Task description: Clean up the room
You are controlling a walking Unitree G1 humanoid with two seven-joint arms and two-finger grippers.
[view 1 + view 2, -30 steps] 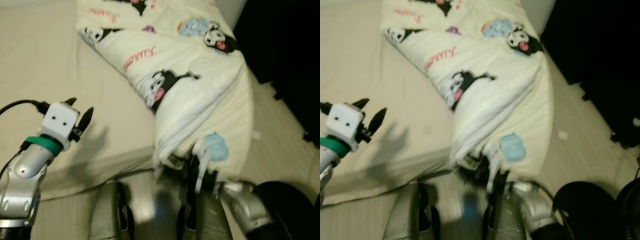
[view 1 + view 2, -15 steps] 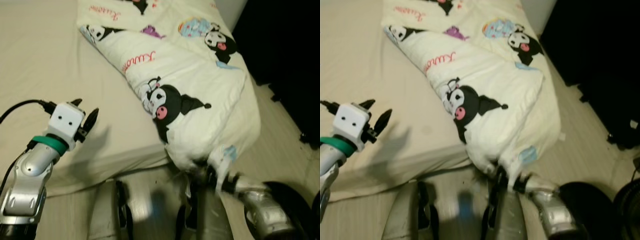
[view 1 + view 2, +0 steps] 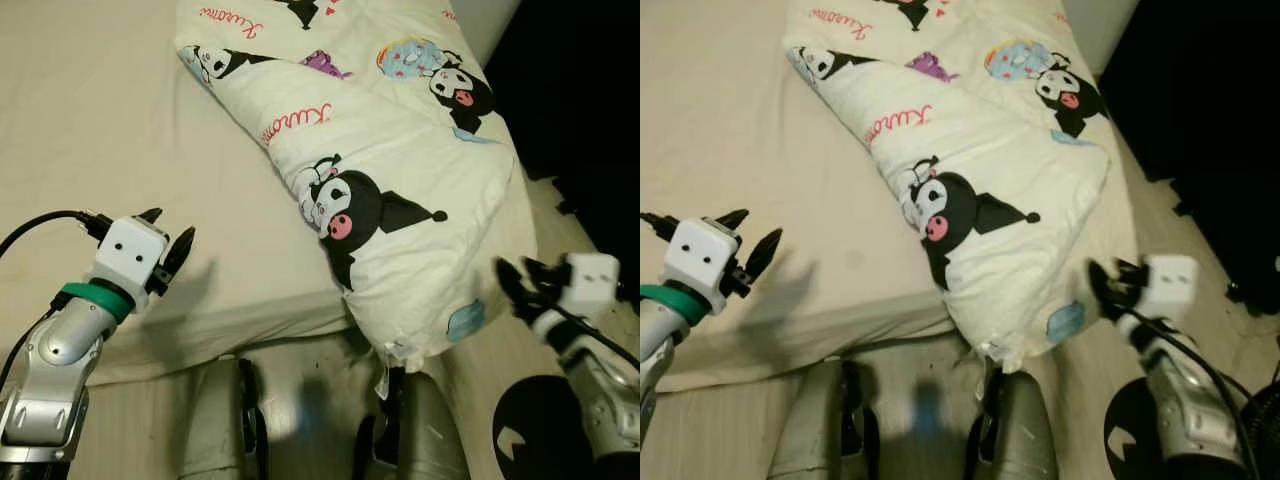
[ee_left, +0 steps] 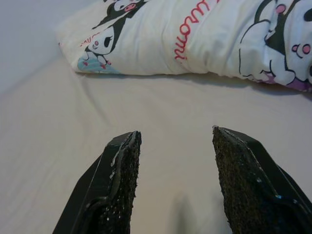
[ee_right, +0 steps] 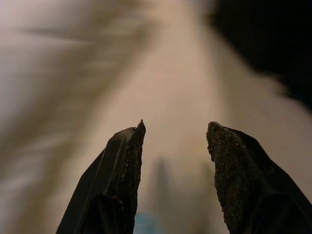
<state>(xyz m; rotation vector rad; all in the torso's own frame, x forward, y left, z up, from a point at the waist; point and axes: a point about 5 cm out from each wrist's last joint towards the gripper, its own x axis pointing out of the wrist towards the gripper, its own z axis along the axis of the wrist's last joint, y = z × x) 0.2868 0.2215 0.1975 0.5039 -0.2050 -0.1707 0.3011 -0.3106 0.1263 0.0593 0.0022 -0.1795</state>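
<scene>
Both empty claws gape, the left claw (image 3: 168,236) at lower left over the bed (image 3: 90,110), the right claw (image 3: 512,283) beside the folded cartoon duvet (image 3: 400,190), likely to straighten it.

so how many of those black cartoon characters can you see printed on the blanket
4 clear ones on the blanket: one big near the bed's foot, one near the right edge, two at the far end. Folds may hide more.

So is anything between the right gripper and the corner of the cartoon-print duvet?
Nothing visible. The right gripper, open, hangs just off the duvet corner at the bed's edge, with the duvet's edge below the gap.
</scene>
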